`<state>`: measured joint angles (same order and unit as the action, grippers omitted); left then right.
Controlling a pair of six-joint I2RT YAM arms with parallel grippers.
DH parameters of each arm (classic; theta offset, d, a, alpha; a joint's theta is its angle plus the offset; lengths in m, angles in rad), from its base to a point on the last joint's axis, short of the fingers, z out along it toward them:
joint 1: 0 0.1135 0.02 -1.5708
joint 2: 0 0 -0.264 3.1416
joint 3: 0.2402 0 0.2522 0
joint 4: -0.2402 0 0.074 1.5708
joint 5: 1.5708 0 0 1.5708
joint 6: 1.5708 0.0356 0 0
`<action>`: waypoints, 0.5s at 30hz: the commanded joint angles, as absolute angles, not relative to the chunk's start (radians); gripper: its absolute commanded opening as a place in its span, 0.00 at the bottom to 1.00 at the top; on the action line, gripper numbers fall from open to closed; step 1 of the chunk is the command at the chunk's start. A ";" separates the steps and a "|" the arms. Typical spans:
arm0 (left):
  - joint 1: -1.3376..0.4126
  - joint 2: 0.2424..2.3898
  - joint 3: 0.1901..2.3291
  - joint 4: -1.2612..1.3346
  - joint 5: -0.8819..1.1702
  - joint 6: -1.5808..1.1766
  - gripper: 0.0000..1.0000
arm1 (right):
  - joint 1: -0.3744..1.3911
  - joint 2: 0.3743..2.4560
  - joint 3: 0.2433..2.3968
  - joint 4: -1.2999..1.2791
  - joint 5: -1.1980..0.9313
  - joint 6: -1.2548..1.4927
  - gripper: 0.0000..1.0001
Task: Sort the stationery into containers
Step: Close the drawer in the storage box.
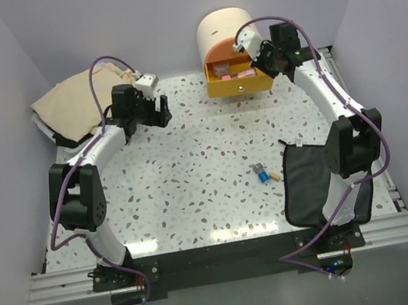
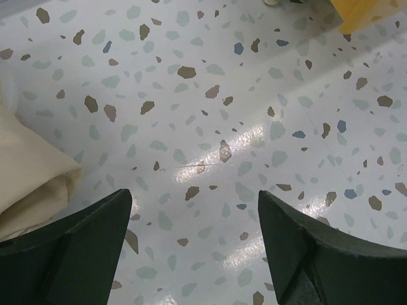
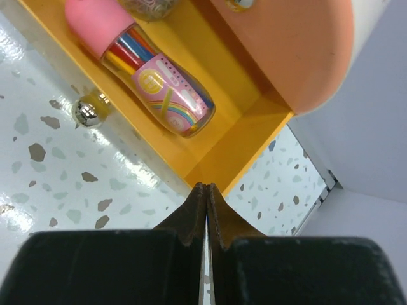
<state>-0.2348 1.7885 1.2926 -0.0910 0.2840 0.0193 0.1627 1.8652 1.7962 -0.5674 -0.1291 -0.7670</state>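
Cloth (image 1: 72,100), cream and bunched, lies at the far left of the speckled surface (image 1: 190,163). Just beside it the left jaws hang wide apart over bare surface with nothing between them, well away from any stationery.

Further right, at the back, stands the cream round box (image 1: 221,27) with its orange drawer (image 3: 254,127) pulled out. A pink-capped tube (image 3: 152,76) with a rainbow label lies slantwise inside the drawer, and a gold knob (image 3: 86,112) sticks out from its front. The right jaws are pressed together and hold nothing. They hang at the drawer's front corner, and I cannot tell whether they touch the wall.

Nearer the arms, a few small blue and yellow pieces (image 1: 264,177) lie loose on the surface, just beside the flat black pouch (image 1: 312,181), which sits under the right arm.

The drawer looks served, so the step in hand is probably fetching those loose pieces. To do it well, the right jaws should lift straight up first, so they catch neither the drawer wall nor the knob. They should open before coming down and take one piece at a time. The pieces are low and small, so the tips must come close to the surface and close across the narrow side. A push from the side would likely skid them under the pouch edge
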 commanded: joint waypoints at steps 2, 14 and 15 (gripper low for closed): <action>-0.247 1.787 1.318 -0.048 0.299 0.020 0.85 | 0.164 1.850 1.804 -0.640 -0.188 -0.782 0.00; -0.250 1.784 1.299 -0.046 0.293 0.017 0.85 | 0.164 1.858 1.756 -0.672 -0.212 -0.785 0.00; -0.250 1.787 1.302 -0.048 0.293 0.017 0.85 | 0.164 1.871 1.759 -0.666 -0.206 -0.779 0.00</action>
